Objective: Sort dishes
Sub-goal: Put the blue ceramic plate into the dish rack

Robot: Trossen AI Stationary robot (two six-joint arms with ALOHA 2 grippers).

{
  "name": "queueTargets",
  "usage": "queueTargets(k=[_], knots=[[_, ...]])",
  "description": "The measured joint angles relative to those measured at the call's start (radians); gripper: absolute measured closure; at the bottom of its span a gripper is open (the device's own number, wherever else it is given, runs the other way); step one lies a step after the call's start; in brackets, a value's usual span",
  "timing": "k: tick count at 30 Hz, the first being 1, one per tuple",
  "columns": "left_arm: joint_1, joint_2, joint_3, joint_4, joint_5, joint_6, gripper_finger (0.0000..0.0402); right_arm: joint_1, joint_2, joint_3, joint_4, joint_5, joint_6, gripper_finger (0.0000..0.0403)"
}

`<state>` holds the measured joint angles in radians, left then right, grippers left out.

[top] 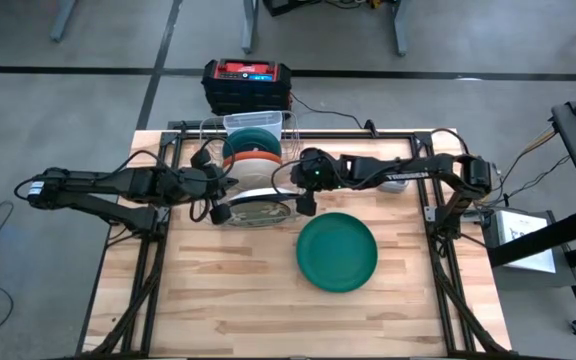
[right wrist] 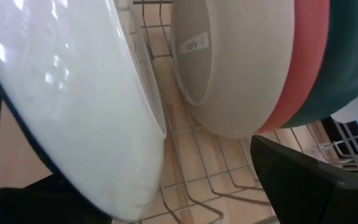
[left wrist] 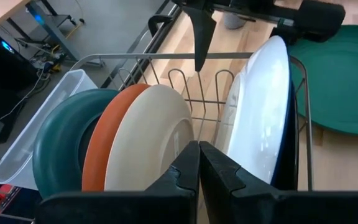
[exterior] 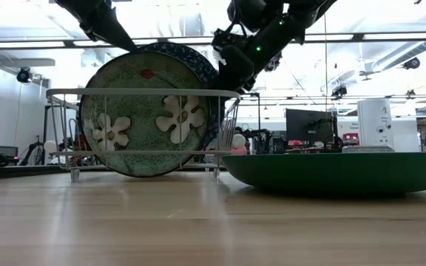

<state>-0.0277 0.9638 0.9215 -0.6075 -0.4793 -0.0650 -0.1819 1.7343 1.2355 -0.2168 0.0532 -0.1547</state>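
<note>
Wire rack (top: pixel 251 170), far centre, holding upright teal bowl (left wrist: pixel 61 146), orange bowl (left wrist: pixel 101 146), cream bowl (left wrist: pixel 151 134), white plate (left wrist: pixel 260 112); large green plate (top: pixel 337 250) near right; left gripper (left wrist: pixel 199 168) closed empty, right gripper (top: pixel 304 192) spread wide astride white plate; risk: finger clipping rim, toppling neighbours.

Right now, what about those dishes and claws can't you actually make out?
- Low view: the flowered plate hides most of the dishes behind it.
- Right wrist view: the white plate is cut off by the edges.
- High view: the rack's dishes overlap, too small to count.
</note>
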Motion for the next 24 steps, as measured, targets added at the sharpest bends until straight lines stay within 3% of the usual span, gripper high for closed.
queueTargets(k=[24], knots=[[0.0, 0.059, 0.0, 0.0, -0.033, 0.001, 0.0401, 0.0, -0.02, 0.094, 0.017, -0.011, -0.012, 0.008]])
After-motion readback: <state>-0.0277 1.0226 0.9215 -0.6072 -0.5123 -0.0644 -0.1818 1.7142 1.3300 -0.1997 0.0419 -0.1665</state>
